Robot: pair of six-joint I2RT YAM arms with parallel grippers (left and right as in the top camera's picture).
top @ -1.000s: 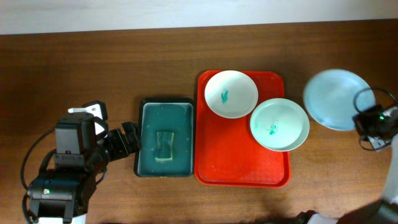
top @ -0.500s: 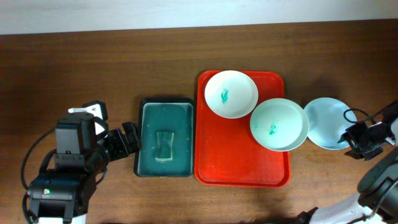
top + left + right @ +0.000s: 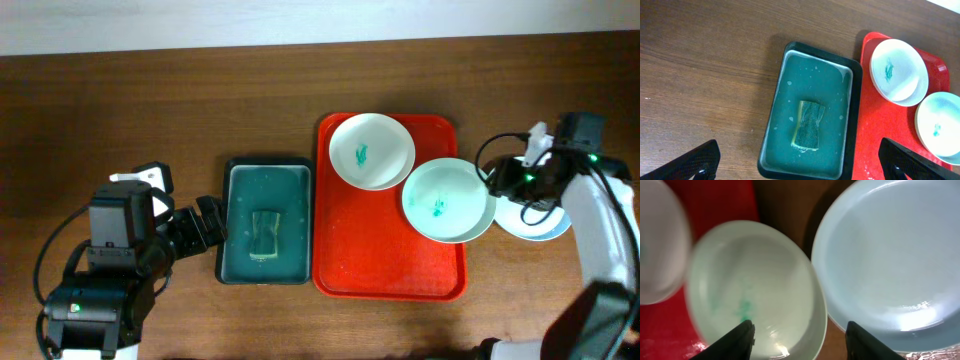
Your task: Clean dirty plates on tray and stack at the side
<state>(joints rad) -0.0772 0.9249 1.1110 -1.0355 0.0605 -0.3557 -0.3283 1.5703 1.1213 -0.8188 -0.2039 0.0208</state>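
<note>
The red tray (image 3: pixel 385 260) holds a white plate (image 3: pixel 372 150) and a pale green plate (image 3: pixel 449 200), each with a teal smear. A pale blue plate (image 3: pixel 542 228) lies on the table just right of the tray, partly under my right arm. My right gripper (image 3: pixel 497 180) hovers open over the green plate's right rim. In the right wrist view its dark fingers (image 3: pixel 737 341) straddle the green plate (image 3: pixel 755 290) rim and the gap to the blue plate (image 3: pixel 890 255), gripping nothing. My left gripper (image 3: pixel 212 228) rests wide open and empty left of the green tray.
A dark green tray (image 3: pixel 240 190) with a sponge (image 3: pixel 264 235) stands left of the red tray; the left wrist view shows the sponge (image 3: pixel 808 125) and the red tray (image 3: pixel 875 135). Bare wooden table lies at the back and far left.
My right gripper opened and let go of the blue plate, which came down onto the table right of the tray. The right arm then moved left over the green plate. The left arm stayed still.
</note>
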